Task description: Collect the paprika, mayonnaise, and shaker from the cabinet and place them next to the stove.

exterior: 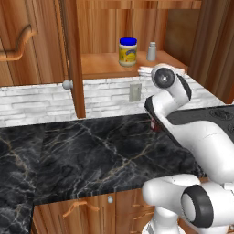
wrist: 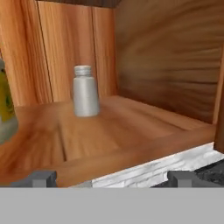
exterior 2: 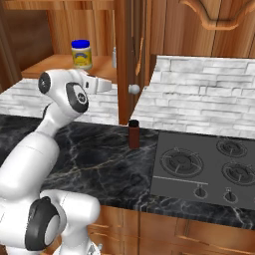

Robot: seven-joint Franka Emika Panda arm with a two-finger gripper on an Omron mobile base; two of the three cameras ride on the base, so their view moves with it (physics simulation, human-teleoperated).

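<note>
You had the gripper point(wrist: 111, 177) wide open and empty, its two tips set far apart at the front edge of the cabinet point(wrist: 166, 78) shelf, aimed into the cabinet. Straight ahead of it the shaker point(wrist: 85, 91) stood upright toward the back of the shelf, near the rear corner, well clear of the fingers. At the left edge of your hand view a sliver of the mayonnaise point(wrist: 5, 107) showed, nearer the camera than the shaker and apart from it.

From the left base camera you could see the mayonnaise point(exterior: 128, 51) and shaker point(exterior: 151, 51) side by side on the shelf, not touching, with the arm's wrist raised just below and in front of them. The cabinet door point(exterior: 73, 55) stood open edge-on, its knob point(exterior: 67, 84) facing left.

The paprika point(exterior 2: 134, 134) was already down on the counter point(exterior 2: 99, 159), upright, just beside the left edge of the stove point(exterior 2: 199, 169) but not on it. In the right base view the mayonnaise point(exterior 2: 81, 54) sat on the shelf above the arm.
</note>
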